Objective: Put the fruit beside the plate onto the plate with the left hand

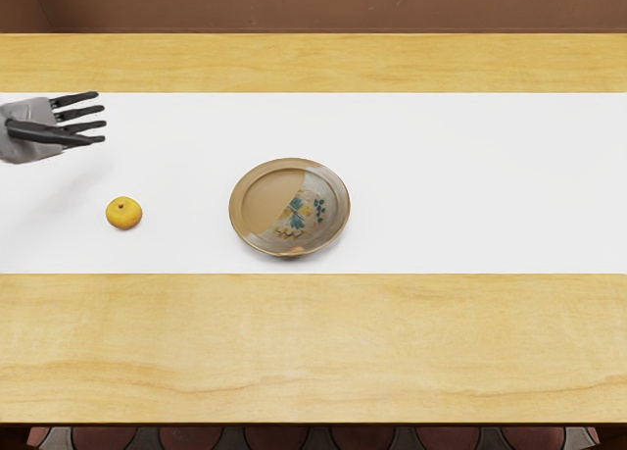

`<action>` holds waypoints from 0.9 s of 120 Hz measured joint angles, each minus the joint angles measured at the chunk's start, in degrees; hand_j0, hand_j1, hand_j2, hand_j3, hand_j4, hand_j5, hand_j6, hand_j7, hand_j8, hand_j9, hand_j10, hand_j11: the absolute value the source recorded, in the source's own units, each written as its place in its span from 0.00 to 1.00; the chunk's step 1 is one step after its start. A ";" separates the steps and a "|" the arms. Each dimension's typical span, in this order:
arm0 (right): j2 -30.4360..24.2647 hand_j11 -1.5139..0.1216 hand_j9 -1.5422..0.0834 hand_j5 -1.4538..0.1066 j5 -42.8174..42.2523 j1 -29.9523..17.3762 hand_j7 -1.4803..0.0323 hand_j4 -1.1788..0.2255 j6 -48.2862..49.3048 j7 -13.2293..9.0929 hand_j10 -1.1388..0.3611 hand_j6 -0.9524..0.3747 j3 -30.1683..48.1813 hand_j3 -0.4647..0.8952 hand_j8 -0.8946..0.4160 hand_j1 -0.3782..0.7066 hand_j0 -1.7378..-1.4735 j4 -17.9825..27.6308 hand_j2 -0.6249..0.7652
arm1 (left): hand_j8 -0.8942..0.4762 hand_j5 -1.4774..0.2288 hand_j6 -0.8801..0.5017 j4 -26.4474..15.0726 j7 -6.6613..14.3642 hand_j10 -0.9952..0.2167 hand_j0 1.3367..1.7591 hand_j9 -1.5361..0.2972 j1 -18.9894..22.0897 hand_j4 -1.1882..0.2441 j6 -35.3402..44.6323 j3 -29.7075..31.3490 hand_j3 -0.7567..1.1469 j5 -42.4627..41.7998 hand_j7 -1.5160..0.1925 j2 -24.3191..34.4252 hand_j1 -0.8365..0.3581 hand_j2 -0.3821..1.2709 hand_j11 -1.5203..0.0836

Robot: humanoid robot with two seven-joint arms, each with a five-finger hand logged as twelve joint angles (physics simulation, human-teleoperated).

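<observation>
When reaching down with the grey left robot hand (54, 126), now spread and empty, could bump the small round orange fruit (123, 213), lying on the white surface (460, 175) left of the round brown painted plate (263, 197), and roll it away.

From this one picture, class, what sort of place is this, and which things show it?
Probably a simulated dining-table test scene: a wooden table with a white runner, a patterned plate, a small orange fruit beside it, and the robot's open left hand at the left edge.
</observation>
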 joint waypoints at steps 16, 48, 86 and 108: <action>0.00 0.91 0.93 0.92 0.08 -0.07 0.96 0.83 -0.05 0.00 0.75 0.70 0.01 0.34 0.67 0.05 0.30 -0.06 0.45 | 0.65 0.87 0.64 0.04 2.30 0.82 0.76 0.84 -0.27 0.83 0.00 0.00 0.40 0.43 0.89 0.08 0.99 0.23 0.95; 0.00 0.91 0.93 0.92 0.17 -0.19 0.96 0.83 -0.07 0.00 0.75 0.70 -0.01 0.34 0.67 0.05 0.30 -0.11 0.45 | 0.65 0.86 0.64 0.94 3.24 0.82 0.76 0.84 -7.23 0.83 0.00 0.00 0.40 12.42 0.88 0.03 0.99 0.23 0.95; 0.00 0.91 0.93 0.92 0.17 -0.22 0.96 0.83 -0.07 0.00 0.75 0.70 -0.02 0.34 0.67 0.05 0.30 -0.11 0.45 | 0.64 0.86 0.63 -5.13 2.77 0.81 0.76 0.83 -9.66 0.82 1.64 2.33 0.40 27.61 0.88 -0.07 0.98 0.23 0.94; 0.00 0.91 0.93 0.92 0.17 -0.21 0.96 0.83 -0.07 0.00 0.75 0.70 -0.02 0.34 0.67 0.05 0.30 -0.12 0.45 | 0.64 0.86 0.63 -22.17 -1.44 0.81 0.76 0.83 -12.72 0.82 20.68 9.87 0.40 31.14 0.88 5.80 0.98 0.23 0.94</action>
